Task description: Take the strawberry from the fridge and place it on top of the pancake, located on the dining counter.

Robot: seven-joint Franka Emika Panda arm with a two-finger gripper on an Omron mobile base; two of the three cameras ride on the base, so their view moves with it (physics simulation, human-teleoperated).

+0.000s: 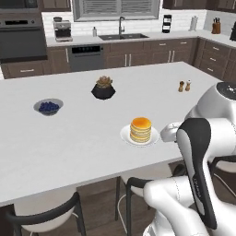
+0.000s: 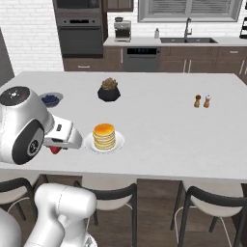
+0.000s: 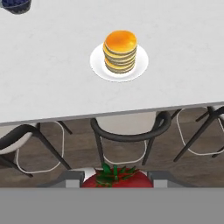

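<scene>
I'm looking across the dining counter (image 1: 69,147), a broad white top with dark stools (image 3: 127,131) tucked along its near edge, and behind it a wall run of brown cabinets with a sink (image 1: 120,36) and an oven (image 2: 79,41). The pancake (image 1: 140,129) sits as a short golden stack on its small white plate near the front edge. Farther back are a bowl of blueberries (image 1: 48,107), a dark bowl (image 1: 103,88) with brownish contents, and two small shakers (image 1: 184,85). My own arm blocks much of the lower corners in both base views, and the hand view cuts off the lower part of the strawberry (image 3: 114,178). The gripper (image 2: 56,149) is closed around the strawberry, held off the counter's near edge, beside the pancake and apart from it.
</scene>
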